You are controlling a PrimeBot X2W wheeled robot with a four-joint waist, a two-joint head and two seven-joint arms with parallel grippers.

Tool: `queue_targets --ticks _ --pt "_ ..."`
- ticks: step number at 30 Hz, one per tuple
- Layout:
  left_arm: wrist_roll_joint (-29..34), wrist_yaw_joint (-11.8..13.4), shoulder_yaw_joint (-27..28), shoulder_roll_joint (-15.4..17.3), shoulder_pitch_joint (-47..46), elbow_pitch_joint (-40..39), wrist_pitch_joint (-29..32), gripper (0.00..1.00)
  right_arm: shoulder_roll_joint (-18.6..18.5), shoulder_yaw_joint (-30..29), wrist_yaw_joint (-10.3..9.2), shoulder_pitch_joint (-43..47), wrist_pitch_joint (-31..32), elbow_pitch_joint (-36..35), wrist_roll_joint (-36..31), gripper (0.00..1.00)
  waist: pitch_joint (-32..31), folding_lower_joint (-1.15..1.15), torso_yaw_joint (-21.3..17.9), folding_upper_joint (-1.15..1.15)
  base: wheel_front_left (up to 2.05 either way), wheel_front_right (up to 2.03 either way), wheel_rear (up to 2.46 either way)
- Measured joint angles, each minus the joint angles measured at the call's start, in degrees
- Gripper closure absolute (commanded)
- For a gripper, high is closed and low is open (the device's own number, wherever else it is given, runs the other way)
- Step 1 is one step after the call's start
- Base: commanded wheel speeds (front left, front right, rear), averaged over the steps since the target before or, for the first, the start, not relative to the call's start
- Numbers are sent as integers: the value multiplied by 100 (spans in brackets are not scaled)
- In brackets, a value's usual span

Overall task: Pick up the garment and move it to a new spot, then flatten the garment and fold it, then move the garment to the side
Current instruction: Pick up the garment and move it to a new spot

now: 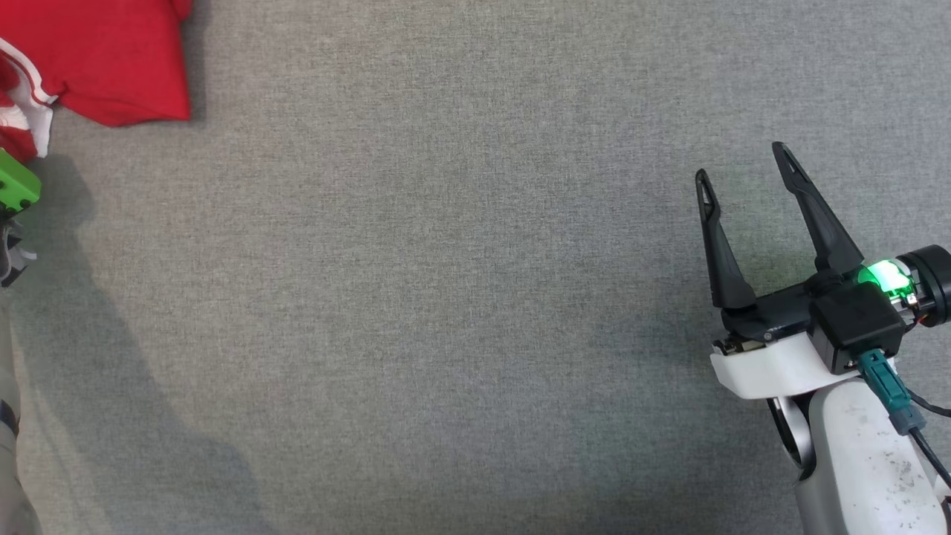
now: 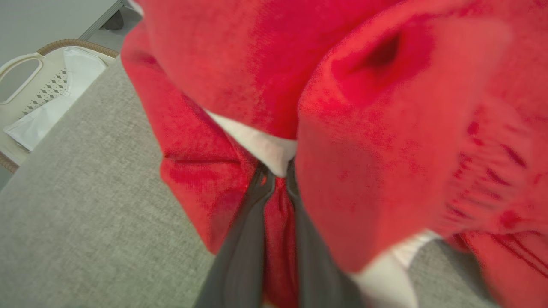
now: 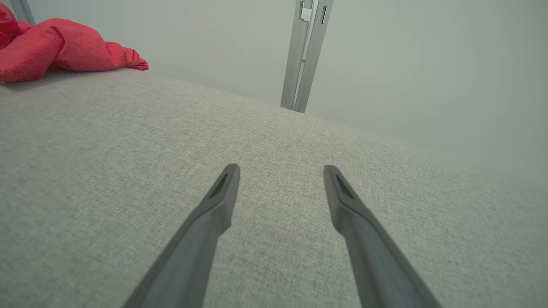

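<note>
Left gripper (image 2: 278,171) gripped the crumpled red garment (image 1: 111,59), upper left; right gripper (image 1: 739,160) stood open, empty. Moving, flattening, folding all remained.

1. You get no readable text, label, brand, number or sign in any of the three views.
2. Garment (image 1: 111,59): plain red cloth with white trim, no print you can read. It is blurred up close in the left wrist view.
3. Basket (image 2: 47,92): cut-out diamond pattern on the wall, no lettering.
</note>
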Motion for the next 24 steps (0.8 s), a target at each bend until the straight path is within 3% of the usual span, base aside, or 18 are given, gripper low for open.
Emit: queue_targets --ticks 14,24 --pt "154 -127 -313 360 54 -456 -310 100 0 59 0 142 0 247 318 0 -772 0 44 0 0 0 0" --pt "280 -165 -723 547 97 -1516 -256 100 0 -33 0 474 0 410 606 0 -1575 0 47 0 0 0 0"
